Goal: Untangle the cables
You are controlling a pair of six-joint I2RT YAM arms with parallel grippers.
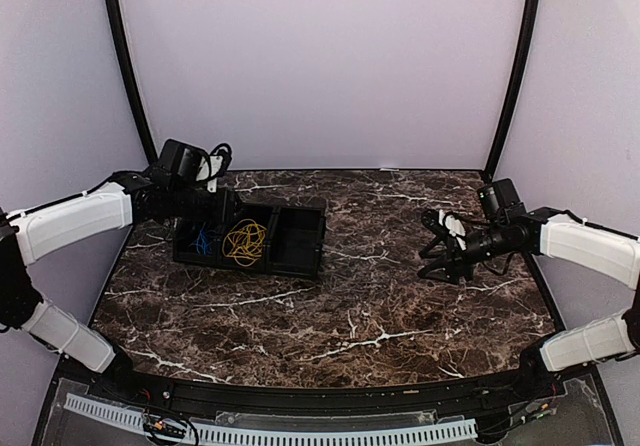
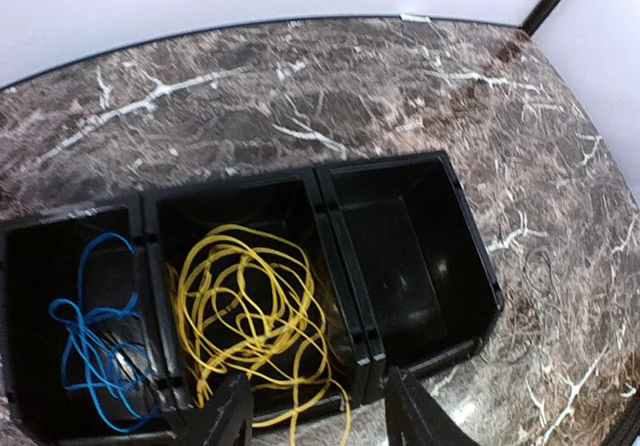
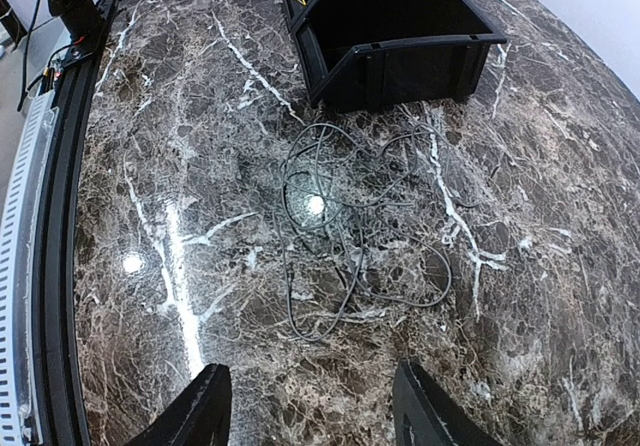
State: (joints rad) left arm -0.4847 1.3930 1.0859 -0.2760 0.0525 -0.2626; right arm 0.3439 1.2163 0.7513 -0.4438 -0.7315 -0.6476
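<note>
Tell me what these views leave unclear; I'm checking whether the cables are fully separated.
Black cable: almost lost against the dark marble table in top external.
Yellow cable: one strand runs off left wrist's bottom edge.
Blue cable: too small in top external; ends lost in shadow.

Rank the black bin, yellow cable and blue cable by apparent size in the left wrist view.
Largest: black bin; then yellow cable; smallest: blue cable. All sit similarly near the camera.
</note>
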